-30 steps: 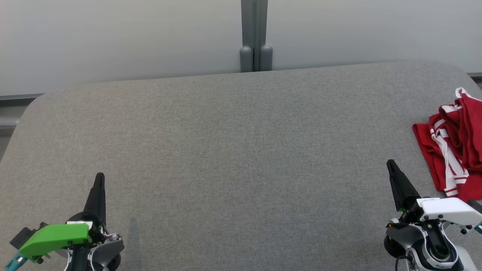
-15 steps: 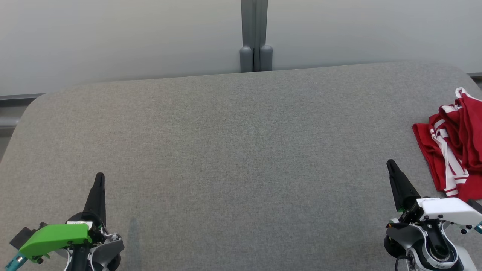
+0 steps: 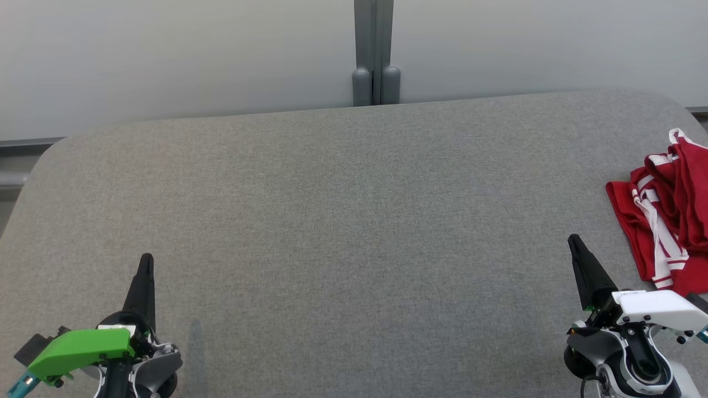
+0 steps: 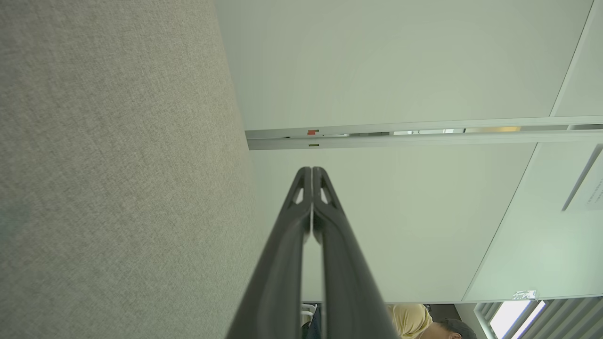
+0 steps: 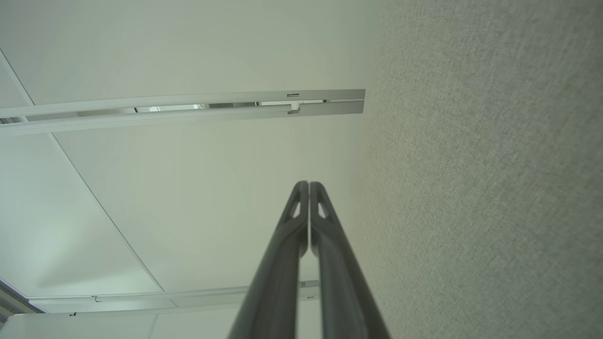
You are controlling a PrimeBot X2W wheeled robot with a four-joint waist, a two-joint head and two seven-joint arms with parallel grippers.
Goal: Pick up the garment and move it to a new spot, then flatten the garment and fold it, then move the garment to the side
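No legible txt; wall notice too small & blurry to read.

A grey fabric bench was backed along its far edge by pale wall panels and a grey post

Red white-striped garment, grey table
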